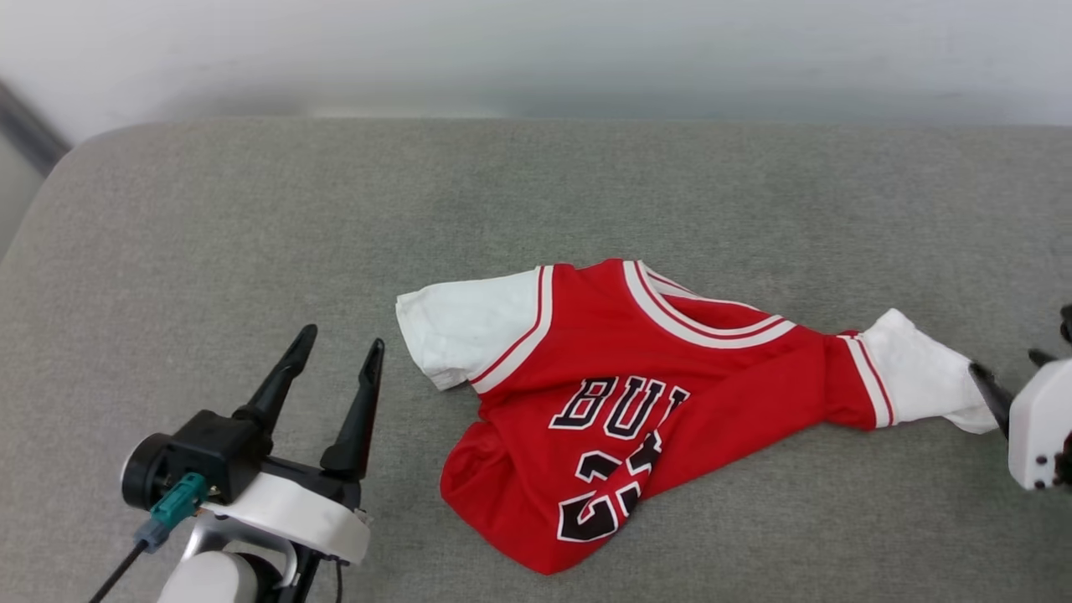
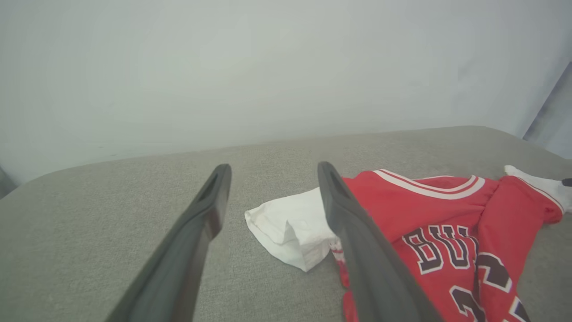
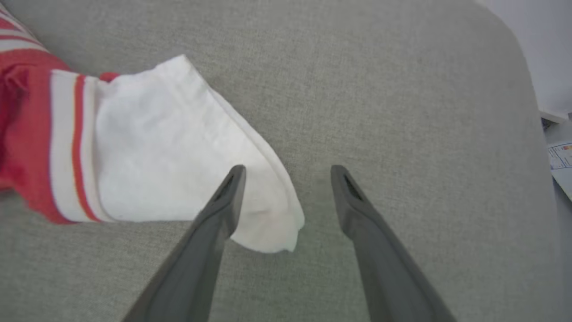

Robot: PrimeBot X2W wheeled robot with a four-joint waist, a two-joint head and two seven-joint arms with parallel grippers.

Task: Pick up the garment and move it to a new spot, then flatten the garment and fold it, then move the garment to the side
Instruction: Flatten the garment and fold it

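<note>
The garment [image 1: 586, 335], a red jersey with white sleeves and black "BULLS" lettering, lies crumpled on the grey cushion [image 1: 536, 184], its lower part bunched and folded over. My left gripper [image 1: 343, 337] is open to the left of the jersey, clear of its near white sleeve [image 2: 290, 228]. In the left wrist view the left gripper [image 2: 273, 166] has nothing between its fingers. My right gripper [image 1: 1005, 364] is open at the far right, at the tip of the other white sleeve [image 3: 156, 147]. In the right wrist view, that gripper [image 3: 288, 169] has one finger over the sleeve's corner.
The grey cushion [image 3: 402, 89] spreads wide around the jersey, with a pale wall [image 1: 536, 50] behind it. Its rounded edge [image 3: 532, 134] drops off at the right, where some paper [image 3: 561, 156] lies beyond it.
</note>
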